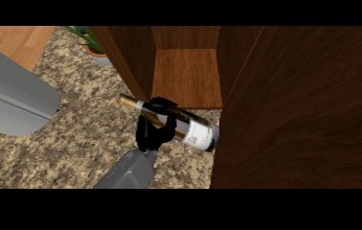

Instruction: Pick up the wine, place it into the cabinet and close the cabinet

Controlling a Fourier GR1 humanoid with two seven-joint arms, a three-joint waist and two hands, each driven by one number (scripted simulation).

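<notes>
The wine bottle [189,128] is dark with a gold-foil neck and a white label. It lies nearly flat, neck pointing up-left, just in front of the cabinet's opening. My right hand [154,124] is curled round its middle, and its grey forearm comes in from the lower edge. The bottle's base sits against the open door on the right. The wooden cabinet [187,78] stands open, showing a bare shelf. The left panel [130,56] is its fixed side wall. My left hand does not show; only a large grey arm part [21,102] is at the left edge.
A speckled stone counter [78,128] runs under the bottle and hand. A potted plant [96,49] stands at the back left beside the cabinet. A light wooden surface [21,40] lies in the far left corner.
</notes>
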